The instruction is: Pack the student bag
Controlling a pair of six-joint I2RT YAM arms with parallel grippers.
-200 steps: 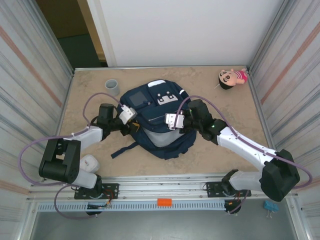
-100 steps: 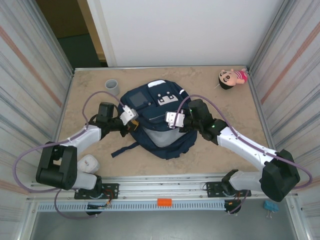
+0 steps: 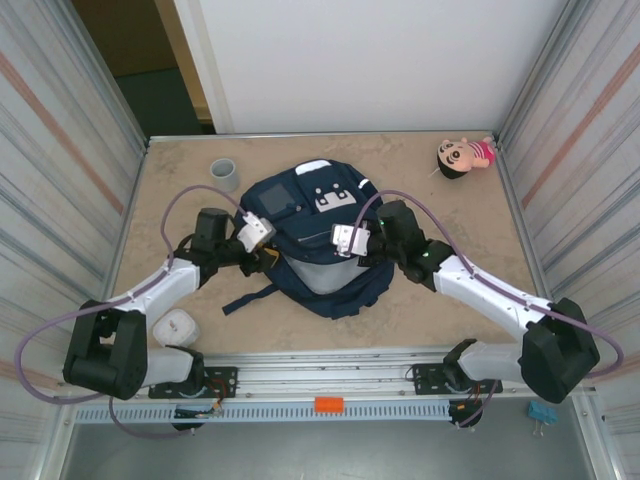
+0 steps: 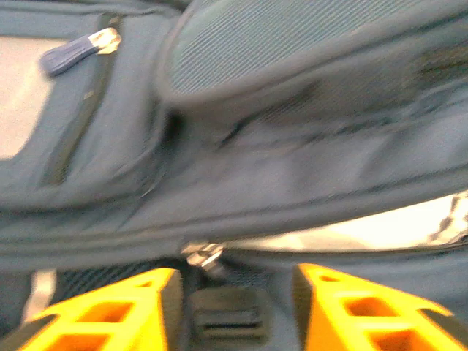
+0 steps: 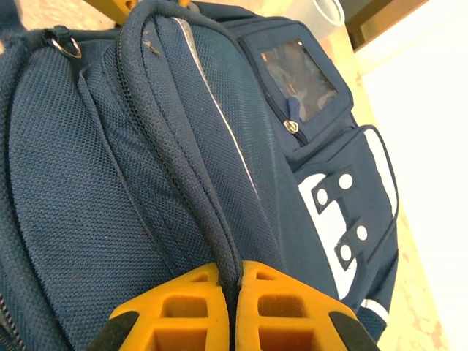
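On the table (image 3: pixel 400 170), the right gripper (image 5: pixel 235 281) pinches the student bag (image 3: pixel 305 215) edge, maybe to steady it. The left gripper (image 4: pixel 234 292), fingers apart, faces the zip pull (image 4: pixel 205 256)

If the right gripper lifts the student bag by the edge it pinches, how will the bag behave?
Likely floppy: the student bag lies slumped, its fabric creased. Lifted by that edge in the right gripper, it would probably sag and swing. Probably light, since it is mostly fabric.
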